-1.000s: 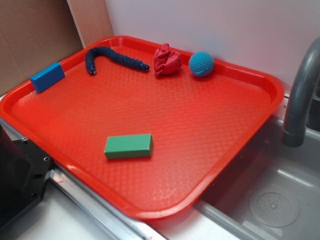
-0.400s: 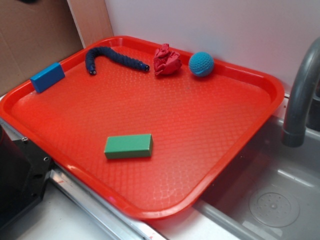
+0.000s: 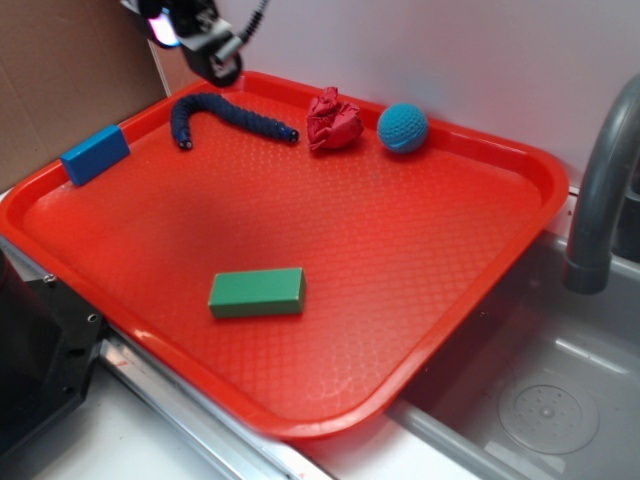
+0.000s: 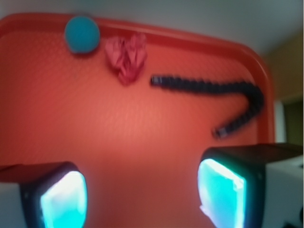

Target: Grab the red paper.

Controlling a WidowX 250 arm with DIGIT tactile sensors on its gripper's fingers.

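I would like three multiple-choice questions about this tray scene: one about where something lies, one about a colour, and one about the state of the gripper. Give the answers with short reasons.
1. Where does the red paper lie on the tray?
A. between the dark rope and the blue ball
B. on top of the green block
C. beside the blue block

2. What colour is the block nearest the front edge of the tray?
A. yellow
B. green
C. white

3. How is the gripper now?
A. shut on the red paper
B. shut on the ball
C. open and holding nothing

Answers:
1. A, the paper sits near the back rim with the dark rope on one side and the blue ball on the other.
2. B, the green block lies alone at the front.
3. C, the wrist view shows both fingers apart over bare tray.
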